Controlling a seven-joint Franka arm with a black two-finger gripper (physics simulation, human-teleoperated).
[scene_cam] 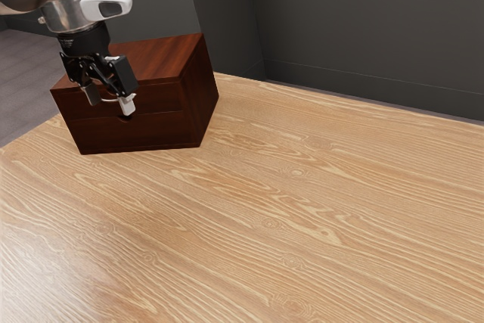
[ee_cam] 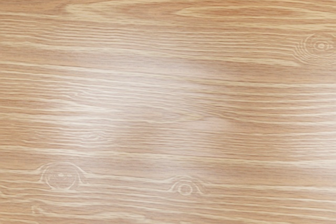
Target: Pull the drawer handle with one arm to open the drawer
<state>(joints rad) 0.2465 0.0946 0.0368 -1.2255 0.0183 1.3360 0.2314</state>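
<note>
A dark reddish-brown wooden drawer box (scene_cam: 162, 88) stands at the far left of the table in the exterior view. Its drawer front (scene_cam: 155, 97) looks flush with the box. A thin light-coloured handle (scene_cam: 112, 99) sticks out of that front. My black gripper (scene_cam: 110, 99) hangs right at the handle, with one white-tipped finger (scene_cam: 91, 94) on each side of it. The fingers stand well apart, so the gripper is open around the handle. The wrist view looks down on the bare wood-grain tabletop (ee_cam: 168, 98) under my hand.
The light wooden table (scene_cam: 302, 209) stretches wide in front of the box and toward the exterior view's right. A dark wall (scene_cam: 363, 20) runs behind the table's far edge.
</note>
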